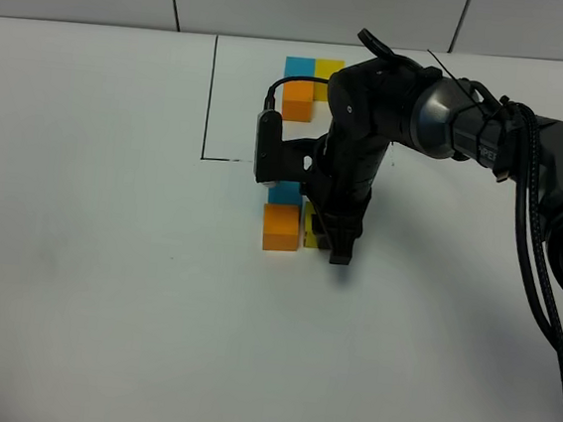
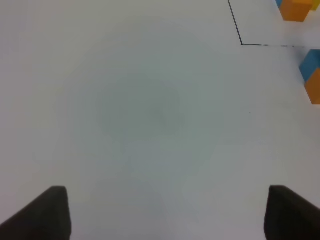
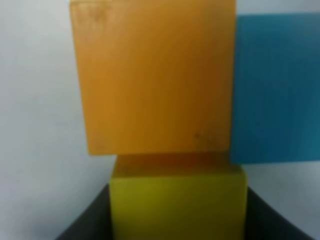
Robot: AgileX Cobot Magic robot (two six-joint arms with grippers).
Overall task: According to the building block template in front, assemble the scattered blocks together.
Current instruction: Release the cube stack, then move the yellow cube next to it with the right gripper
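Nudging the yellow block (image 3: 177, 207) flush against the orange block (image 1: 282, 227) looks like the step in hand: the right tool (image 1: 336, 244) is clenched on yellow, just beside orange, with the blue block (image 1: 283, 193) behind orange, all near the template (image 1: 306, 86). Seat yellow square to orange before letting go, and release without dragging. The left tool (image 2: 165, 212) hangs released over bare bench (image 2: 140, 110). The arm hides part of the template and most of yellow.

White tabletop (image 1: 85, 282) left and front of the cubes is open. Black right arm (image 1: 391, 112) hangs over the loose orange cube (image 1: 282, 228), blue cube (image 1: 283, 193) and yellow cube (image 1: 312, 224), blocking approach from right and above.
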